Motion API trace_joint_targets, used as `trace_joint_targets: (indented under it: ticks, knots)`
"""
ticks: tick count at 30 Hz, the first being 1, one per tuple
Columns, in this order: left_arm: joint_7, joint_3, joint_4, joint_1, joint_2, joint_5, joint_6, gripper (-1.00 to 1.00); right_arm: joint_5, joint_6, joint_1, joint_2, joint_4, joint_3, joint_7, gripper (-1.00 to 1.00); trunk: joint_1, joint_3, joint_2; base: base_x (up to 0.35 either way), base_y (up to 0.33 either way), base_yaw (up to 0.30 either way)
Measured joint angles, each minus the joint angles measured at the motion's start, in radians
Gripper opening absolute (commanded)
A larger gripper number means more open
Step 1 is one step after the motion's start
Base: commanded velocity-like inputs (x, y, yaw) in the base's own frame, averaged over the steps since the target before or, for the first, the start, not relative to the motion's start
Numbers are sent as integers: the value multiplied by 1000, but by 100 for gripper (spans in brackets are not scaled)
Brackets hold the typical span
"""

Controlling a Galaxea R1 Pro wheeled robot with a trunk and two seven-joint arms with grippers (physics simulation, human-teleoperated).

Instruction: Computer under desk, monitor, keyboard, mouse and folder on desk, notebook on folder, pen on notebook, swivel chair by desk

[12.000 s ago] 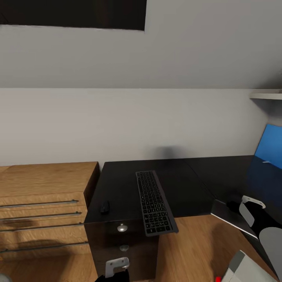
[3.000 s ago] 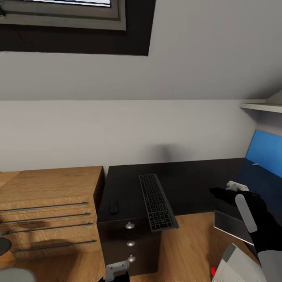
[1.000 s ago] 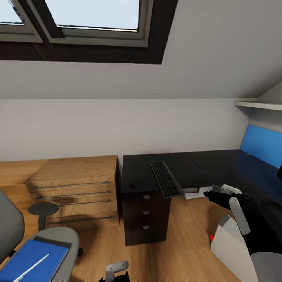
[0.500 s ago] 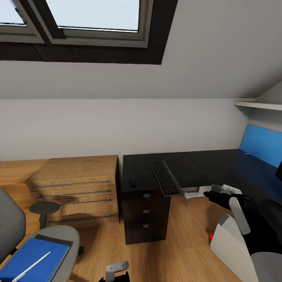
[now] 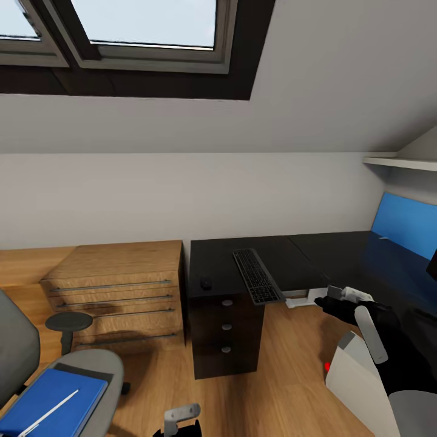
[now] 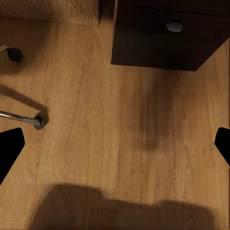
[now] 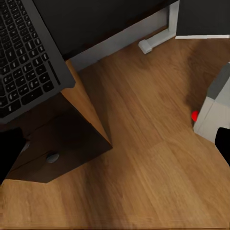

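Head view: keyboard (image 5: 258, 277) lying on black table (image 5: 315, 258), near end overhanging drawer unit (image 5: 224, 331); mouse (image 5: 206, 283) near it, apart. Swivel chair (image 5: 73, 379) well apart, blue folder (image 5: 51, 403) and pen (image 5: 48, 411) on seat. Right tool (image 5: 340, 297) hovering empty off table edge; left tool (image 5: 181, 419) over floor (image 6: 120, 143); both with tips apart.

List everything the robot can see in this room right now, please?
desk: one, black, against the wall
drawer unit: one, black with silver knobs, under the desk's end
keyboard: one, dark grey, on the desk, overhanging its front edge
mouse: one, black, on the desk beside the keyboard
wooden chest: one, light wood, beside the desk
swivel chair: one, grey, apart from the desk
blue flat item: one, on the chair seat
pen: one, white, on the blue item
window: in the sloped ceiling
right gripper: black, above the floor
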Motion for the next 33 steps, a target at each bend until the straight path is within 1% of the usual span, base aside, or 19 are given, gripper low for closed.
trace_joint_targets:
  ticks: [1, 3, 4, 5, 6, 7, 9, 10, 14, 16, 17, 19, 22, 24, 27, 28, 31, 32, 33]
  knots:
    - [-1, 10, -16, 0, 1, -9, 3, 100, -55, 0, 0, 0, 50, -12, 19, 100, 0, 0, 0, 0, 0, 0]
    - [-2, 27, -21, -1, 1, -16, 5, 100, -103, 0, 0, 0, 75, -29, 35, 100, 0, 0, 0, 0, 0, 0]
    - [-3, 55, -29, -1, -1, -27, 7, 100, -158, 0, 0, 0, 93, -48, 51, 100, 0, 0, 0, 0, 0, 0]
    - [-7, 128, -75, -1, -3, -72, 37, 100, -274, 0, 0, 1, 115, -71, 69, 100, 0, 0, 0, 0, 0, 0]
    - [-8, 157, -99, -1, -4, -88, 63, 100, -311, -1, 0, 1, 121, -75, 72, 100, 0, 0, 0, 0, 0, 0]
    - [-9, 213, -138, -1, -9, -113, 120, 100, -372, -1, 0, 3, 135, -81, 75, 100, 0, 0, 0, 0, 0, 0]
    - [-9, 275, -176, -1, -24, -132, 188, 100, -428, -2, 0, 5, 155, -89, 77, 100, 0, 0, 0, 0, 0, 0]
    - [-9, 337, -209, -1, -48, -146, 252, 100, -478, -8, 0, 6, 176, -102, 79, 100, 0, 0, 0, 0, 0, 0]
    - [-9, 461, -256, -1, -114, -161, 383, 100, -563, -48, 0, 6, 229, -150, 79, 100, 0, 0, 0, 0, 0, 0]
    - [-8, 515, -266, -1, -149, -165, 449, 100, -589, -77, -1, 6, 259, -175, 78, 100, 0, 0, 0, 0, 0, 0]
    - [-7, 557, -270, -2, -178, -169, 507, 100, -604, -107, -1, 6, 290, -194, 77, 100, 0, 0, 0, 0, 0, 0]
    - [-7, 601, -267, -2, -210, -177, 573, 100, -619, -156, -1, 6, 346, -210, 75, 100, 0, 0, 0, 0, 0, 0]
    - [-9, 630, -263, -2, -227, -183, 614, 100, -628, -215, -3, 6, 421, -219, 67, 100, 0, 0, 0, 0, 0, 0]
    - [-11, 636, -261, -2, -227, -184, 625, 100, -632, -239, -3, 7, 446, -222, 65, 100, 0, 0, 0, 0, 0, 0]
    - [-13, 632, -263, -2, -215, -184, 640, 100, -639, -325, -4, 17, 476, -226, 67, 100, 0, 0, 0, 0, 0, 0]
    - [-13, 608, -272, -2, -197, -185, 645, 100, -642, -411, -4, 26, 485, -230, 88, 100, 0, 0, 0, 0, 0, 0]
    - [-15, 599, -279, -2, -161, -182, 644, 100, -640, -450, -4, 29, 488, -229, 113, 100, 4, -3, -7, 0, 0, 0]
    - [-11, 591, -297, -2, -141, -180, 644, 100, -645, -464, -4, 25, 465, -229, 157, 100, 8, -6, -14, 0, 0, 0]
    - [-10, 589, -302, -2, -139, -179, 644, 100, -645, -466, -3, 25, 455, -228, 177, 100, 11, -9, -21, 0, 0, 0]
